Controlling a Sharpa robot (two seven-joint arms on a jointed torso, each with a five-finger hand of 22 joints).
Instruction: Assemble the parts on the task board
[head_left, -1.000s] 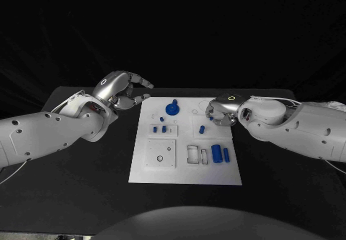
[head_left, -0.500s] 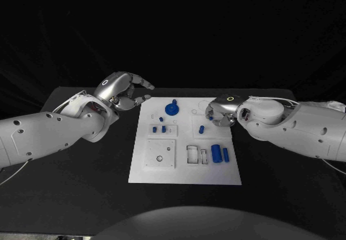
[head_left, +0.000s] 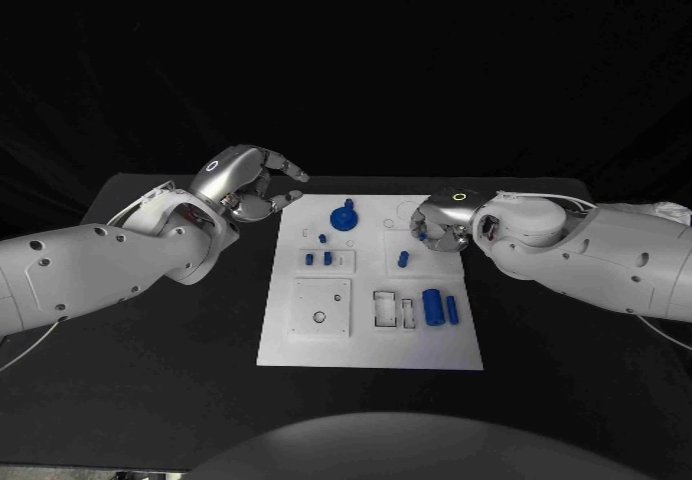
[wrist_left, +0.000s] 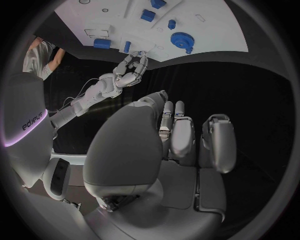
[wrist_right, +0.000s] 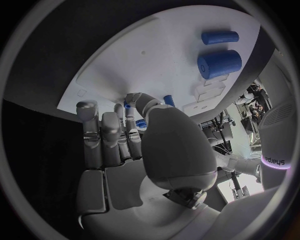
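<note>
While board (head_left: 368, 345) stays put, right hand (head_left: 437, 226) edged farther in.

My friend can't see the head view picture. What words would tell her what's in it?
A white task board lies on a black table with small blue parts on it, among them a blue gear. The right hand reaches over the board's far right corner, and the left hand hovers by its far left corner.

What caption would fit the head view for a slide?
Right hand works at small blue parts near the far right edge of the white task board; left hand hovers beside its far left corner.
</note>
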